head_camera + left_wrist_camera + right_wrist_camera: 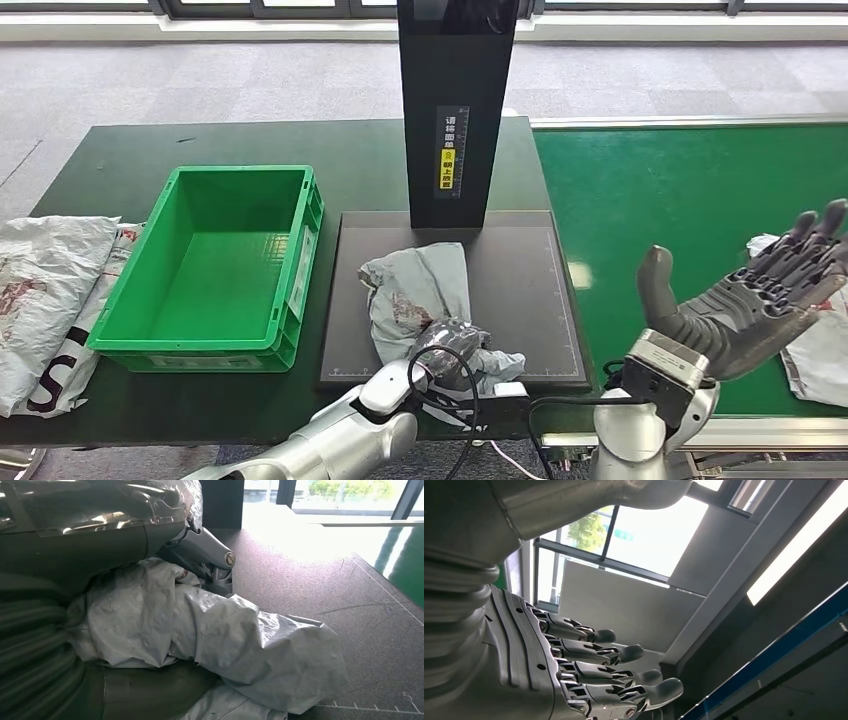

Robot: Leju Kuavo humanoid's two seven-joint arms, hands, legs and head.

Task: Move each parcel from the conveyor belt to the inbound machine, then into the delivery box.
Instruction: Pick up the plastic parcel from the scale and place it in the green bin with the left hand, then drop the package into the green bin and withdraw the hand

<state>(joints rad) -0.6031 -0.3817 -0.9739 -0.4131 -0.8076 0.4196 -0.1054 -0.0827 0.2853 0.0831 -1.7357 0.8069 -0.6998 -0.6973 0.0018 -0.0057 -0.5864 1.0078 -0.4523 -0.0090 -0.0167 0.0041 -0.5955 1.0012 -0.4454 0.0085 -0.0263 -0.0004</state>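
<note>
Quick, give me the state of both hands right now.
Left hand: closed on the grey parcel lying on the inbound machine's black platform.
Right hand: open, fingers spread, holding nothing, raised above the conveyor belt.

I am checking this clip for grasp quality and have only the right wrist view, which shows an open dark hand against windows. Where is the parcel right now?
Observer: The crumpled grey plastic parcel lies on the black flat scanning platform of the inbound machine, in front of its tall black column.
Operator: Is the other hand on it?
Observer: Yes. The left hand grips the near end of the parcel; the left wrist view shows the bag bunched between thumb and fingers.
Operator: And the delivery box?
Observer: The green plastic crate sits empty, left of the platform.
Operator: Anything waiting on the belt?
Observer: A white plastic bag lies on the green conveyor belt, behind the raised right hand.
</note>
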